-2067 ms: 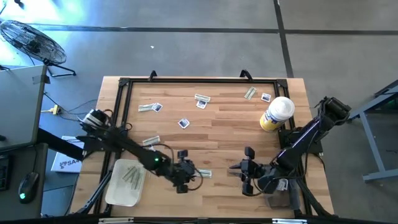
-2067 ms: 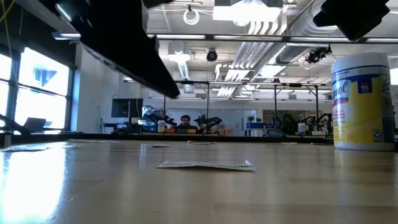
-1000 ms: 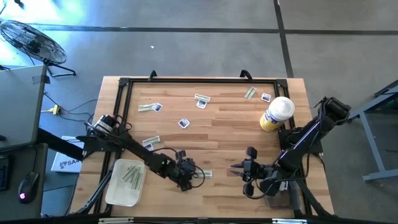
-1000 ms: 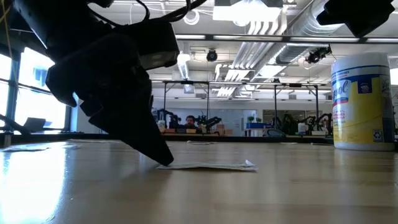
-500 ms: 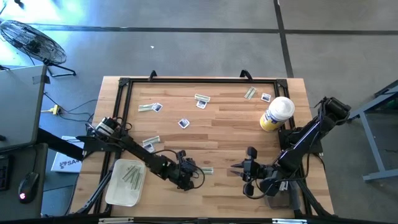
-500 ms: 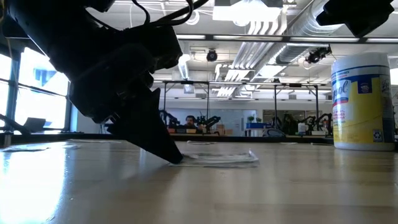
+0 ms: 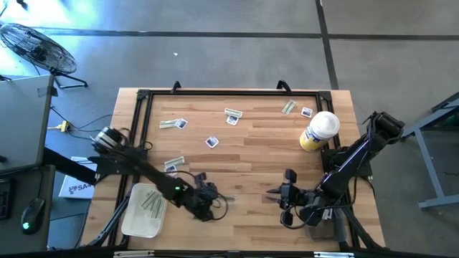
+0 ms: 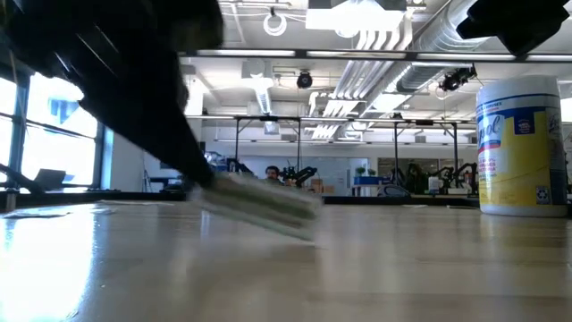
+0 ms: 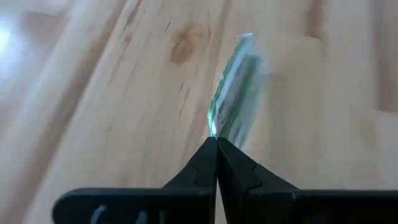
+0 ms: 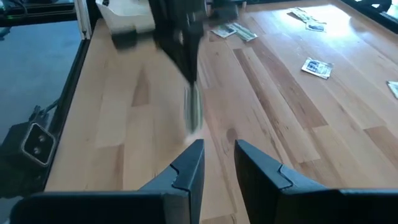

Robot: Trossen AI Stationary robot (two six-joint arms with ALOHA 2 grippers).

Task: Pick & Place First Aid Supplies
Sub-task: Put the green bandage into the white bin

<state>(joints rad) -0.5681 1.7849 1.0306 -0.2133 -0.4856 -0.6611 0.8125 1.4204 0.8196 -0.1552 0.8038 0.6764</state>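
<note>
The wooden table (image 7: 251, 161) carries the whole scene, framed by a black rail. At its near-left corner sits a pale shallow tray (image 7: 136, 218) already holding a few greenish strips. On the far right stands a yellow wipes canister (image 7: 318, 132) with a white cap. More first aid packets lie scattered across the far half: a strip with a white square (image 7: 172, 124), another pair (image 7: 232, 115), a lone square (image 7: 211, 142), and a strip (image 7: 174, 163) nearer the left arm.

The left gripper (image 7: 209, 199) hangs low over the near middle of the table, its fingers pressed together on one end of a narrow greenish-white strip packet (image 9: 235, 106); the wrist view shows the tips meeting right at the strip's edge. In the low view the strip looks lifted and tilted off the wood, though motion blur makes that hard to swear to. The right gripper (image 10: 217, 155) waits near the near-right edge, fingers slightly apart, holding nothing.

The step in hand appears to be carrying this strip to the tray. The pinch is only at the very end, so a slow, level swing seems wise, opening only once the strip hangs over the tray's middle rather than its rim.
</note>
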